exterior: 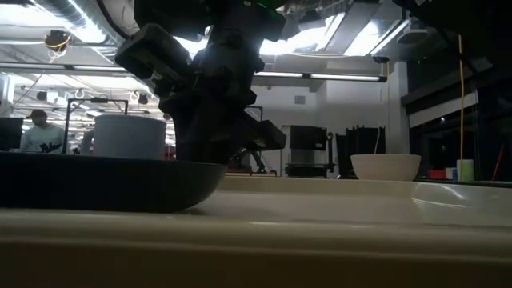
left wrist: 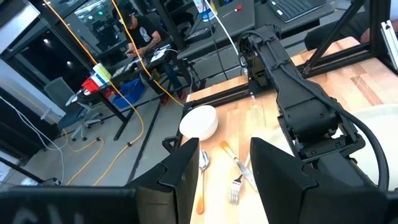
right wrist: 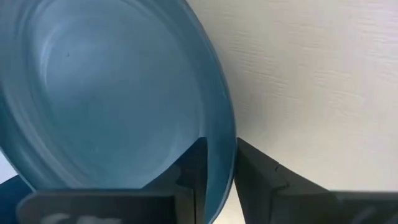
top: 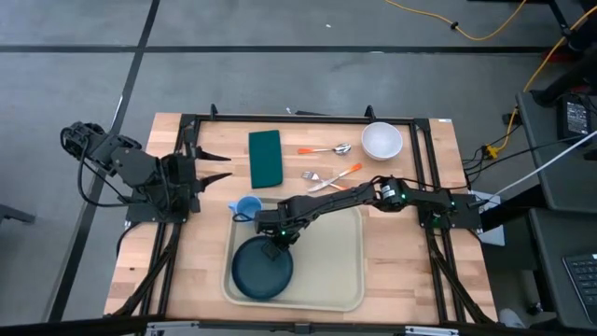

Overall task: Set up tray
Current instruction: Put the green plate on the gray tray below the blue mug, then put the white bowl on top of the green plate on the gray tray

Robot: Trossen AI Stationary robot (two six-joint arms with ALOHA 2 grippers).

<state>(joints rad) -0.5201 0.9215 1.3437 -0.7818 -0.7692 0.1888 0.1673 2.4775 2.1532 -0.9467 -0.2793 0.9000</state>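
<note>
The right gripper (top: 271, 242) is straddling the rim of the dark plate (top: 262, 269) at lower left of the tray (top: 340, 271) — jaws parted, apparently releasing — so lifting clear is seemingly next, while the left gripper (top: 221, 166) is waiting open at left.

1. The worktop (top: 149, 252) is pale wooden planking, edged and crossed by a dark metal frame (top: 308, 119).
2. A cream tray (top: 350, 271) lies at the near middle.
3. A small blue cup (top: 248, 206) stands in the tray's far left corner.
4. A dark green napkin (top: 266, 157) lies flat farther back.
5. Right of it lie an orange-handled spoon (top: 326, 149) and fork (top: 328, 177).
6. A white bowl (top: 381, 141) sits near the far right corner.
</note>
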